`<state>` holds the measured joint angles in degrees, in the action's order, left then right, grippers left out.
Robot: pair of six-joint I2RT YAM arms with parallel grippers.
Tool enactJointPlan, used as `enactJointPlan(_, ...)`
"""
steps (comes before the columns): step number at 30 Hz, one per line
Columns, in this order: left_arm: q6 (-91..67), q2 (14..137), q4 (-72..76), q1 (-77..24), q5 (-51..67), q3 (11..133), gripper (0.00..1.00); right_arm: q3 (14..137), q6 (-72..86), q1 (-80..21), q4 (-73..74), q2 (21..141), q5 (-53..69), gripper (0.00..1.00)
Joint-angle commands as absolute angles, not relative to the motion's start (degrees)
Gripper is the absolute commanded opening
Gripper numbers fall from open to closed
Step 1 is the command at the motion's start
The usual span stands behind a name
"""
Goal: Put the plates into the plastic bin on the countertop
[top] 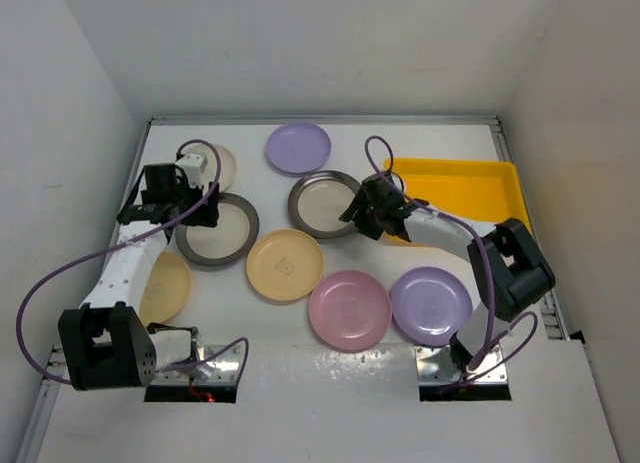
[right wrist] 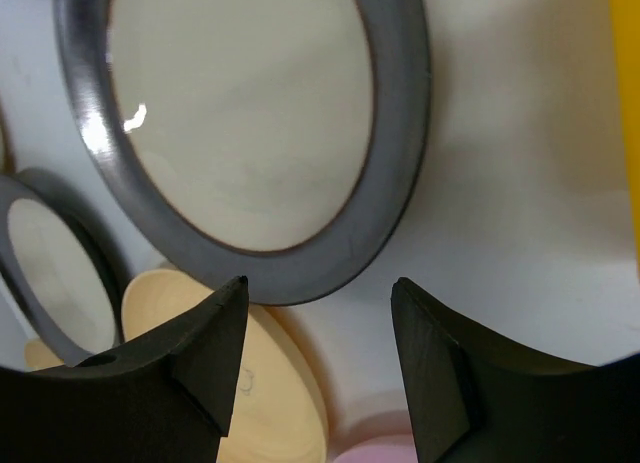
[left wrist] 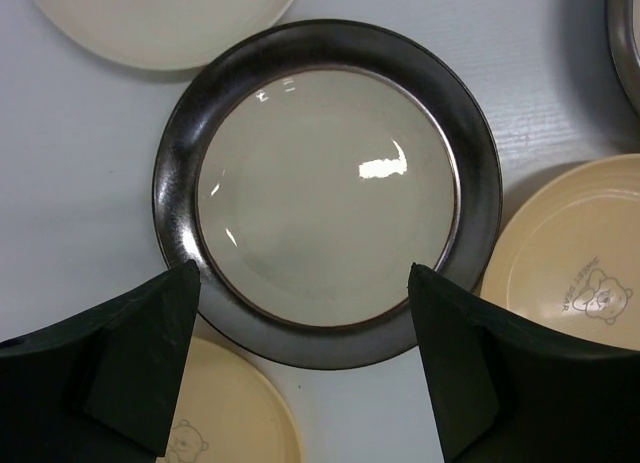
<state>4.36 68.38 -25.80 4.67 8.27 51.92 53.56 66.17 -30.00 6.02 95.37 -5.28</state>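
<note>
Eight plates on the white tabletop [top: 440,143]: two lilac [top: 298,148], two pale orange [top: 285,265], two dark-rimmed, one pink [top: 349,310], one cream [top: 222,163]. One yellow bin [top: 470,188] at the far right, beside the right dark-rimmed plate [right wrist: 240,113]. Left jaws wide open over the left dark-rimmed plate [left wrist: 330,183], holding nothing. Right jaws about half open at the other one's rim, not gripping it.

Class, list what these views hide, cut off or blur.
Top view: the left arm covers part of a pale orange plate.
Top view: the right arm hides part of the yellow bin's left side.
Right wrist view: the pink plate is a sliver at the bottom edge.
Left wrist view: the cream plate is cut by the top edge.
</note>
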Motion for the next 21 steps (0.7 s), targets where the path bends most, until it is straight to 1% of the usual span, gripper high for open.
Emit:
enactJointPlan(1,3.34,67.06,-26.1,5.45,9.48,51.07,0.86,51.86,71.98,-30.15,2.55,97.19,-8.28,0.58)
enactJointPlan(3,3.34,67.06,-26.1,5.45,11.6,51.06,0.87,53.61,72.51,-29.89,2.99,101.13,-7.65,0.58)
enactJointPlan(6,2.81,67.06,-26.1,5.97,12.13,51.06,0.87,56.6,74.0,-30.06,4.49,103.7,-6.94,0.58)
enactJointPlan(8,2.81,67.06,-26.1,5.98,12.13,51.59,0.87,54.07,74.44,-30.06,0.99,103.97,-7.47,0.58)
enactJointPlan(9,2.81,67.06,-26.1,5.98,12.13,51.59,0.87,52.14,74.7,-29.97,-7.21,104.58,-7.82,0.57)
enactJointPlan(10,2.81,67.06,-25.58,5.98,12.13,51.59,0.89,51.51,75.06,-30.06,-9.21,105.02,-8.0,0.55)
enactJointPlan(13,2.81,67.06,-25.58,5.98,12.74,51.59,0.89,53.43,74.71,-29.62,-9.41,108.27,-9.05,0.51)
enactJointPlan(16,2.81,67.06,-25.58,5.98,13.36,51.59,0.89,53.44,74.96,-30.06,-9.75,109.16,-9.58,0.32)
enactJointPlan(17,3.33,67.06,-25.58,6.5,13.88,51.59,0.89,52.48,75.32,-29.97,-9.93,108.99,-9.75,0.15)
enactJointPlan(19,3.34,67.06,-25.58,6.5,13.89,52.12,0.89,50.9,75.76,-30.06,-9.76,108.2,-10.89,0.0)
enactJointPlan(21,3.86,67.06,-25.05,6.5,13.89,52.12,0.89,50.19,74.36,-30.14,-11.15,106.88,-11.16,0.0)
